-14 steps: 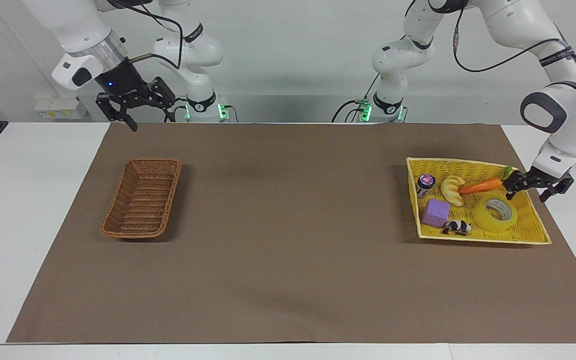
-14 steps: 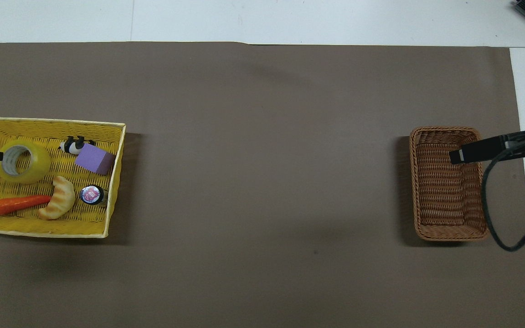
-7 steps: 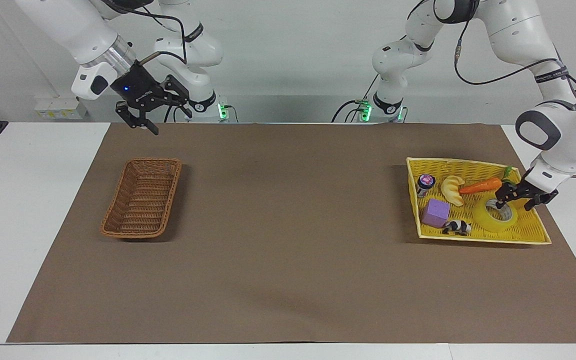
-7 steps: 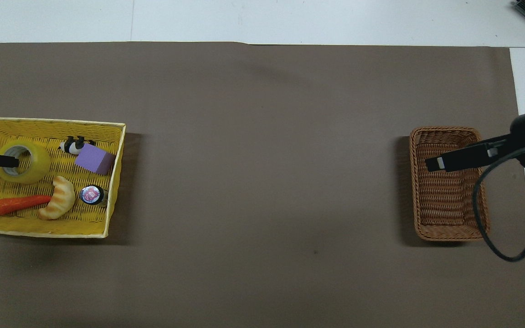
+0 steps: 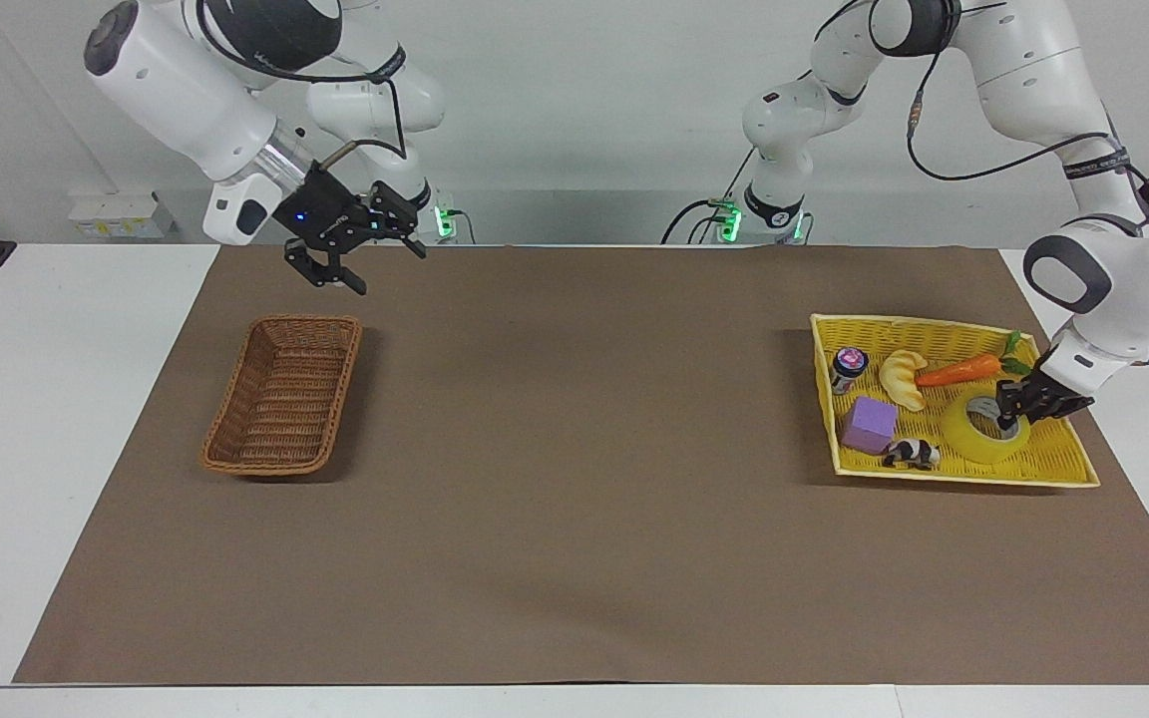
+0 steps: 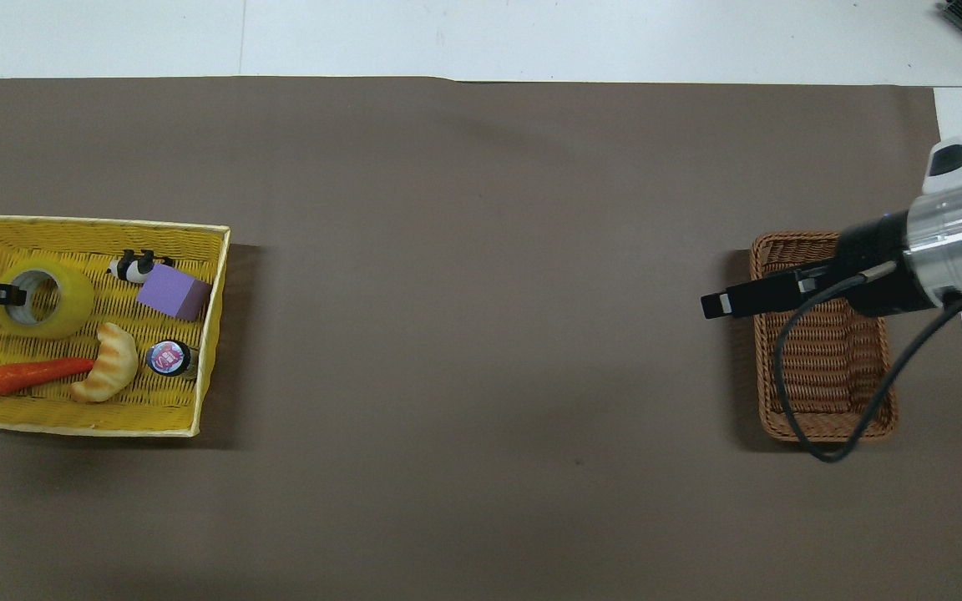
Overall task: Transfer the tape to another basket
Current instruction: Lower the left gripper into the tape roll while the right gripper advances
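The tape (image 5: pixel 973 439), a translucent yellow roll, lies flat in the yellow woven tray (image 5: pixel 1063 461) at the left arm's end of the table; it also shows in the overhead view (image 6: pixel 63 309). My left gripper (image 5: pixel 1018 411) is down at the roll's rim, at the edge of its core hole, and reaches in from the tray's outer side in the overhead view (image 6: pixel 5 293). The brown wicker basket (image 5: pixel 280 399) stands at the right arm's end and holds nothing. My right gripper (image 5: pixel 387 269) is open and empty in the air, over the basket's edge toward the table's middle (image 6: pixel 711 305).
The tray also holds an orange carrot (image 5: pixel 958 371), a pale croissant toy (image 5: pixel 902 379), a purple block (image 5: pixel 870 424), a small round jar (image 5: pixel 848 367) and a black-and-white panda figure (image 5: pixel 912 454). A brown mat (image 5: pixel 574 499) covers the table.
My left gripper moved down onto the tape's rim. My right gripper swung from over the basket toward the table's middle. The tape has not moved.
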`<state>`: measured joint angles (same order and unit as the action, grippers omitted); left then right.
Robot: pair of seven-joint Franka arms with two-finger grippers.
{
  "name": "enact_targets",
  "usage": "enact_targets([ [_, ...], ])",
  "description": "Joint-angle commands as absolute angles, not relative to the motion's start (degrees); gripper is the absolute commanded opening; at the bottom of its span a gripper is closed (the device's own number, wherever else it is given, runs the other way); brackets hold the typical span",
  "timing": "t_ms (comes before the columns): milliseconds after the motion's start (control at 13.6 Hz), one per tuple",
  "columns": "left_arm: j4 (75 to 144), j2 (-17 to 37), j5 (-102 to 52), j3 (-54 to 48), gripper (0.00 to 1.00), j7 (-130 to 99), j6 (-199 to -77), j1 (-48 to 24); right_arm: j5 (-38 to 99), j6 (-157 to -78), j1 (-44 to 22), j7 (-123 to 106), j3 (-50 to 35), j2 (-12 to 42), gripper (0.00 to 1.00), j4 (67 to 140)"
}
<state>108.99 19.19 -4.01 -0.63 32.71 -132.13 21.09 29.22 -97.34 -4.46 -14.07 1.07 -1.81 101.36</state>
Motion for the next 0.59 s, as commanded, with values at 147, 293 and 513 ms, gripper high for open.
enact_targets([
  [147, 109.69, 12.94, -5.18, -1.66, 0.0, 34.1, -126.49, 20.48, 34.26, -107.64, -9.21, -14.15, 0.79, -3.6, 1.0, 109.06],
  [293, 109.69, 9.16, -5.8, -1.76, 0.0, 33.49, -120.7, 17.6, 34.8, -111.69, -11.94, -12.23, 0.79, -3.34, 1.0, 110.39],
  [513, 109.78, 6.16, -5.8, -1.76, 0.0, 29.72, -113.31, 10.66, 34.72, -115.48, -15.37, -11.78, 0.79, -3.51, 1.0, 112.49],
])
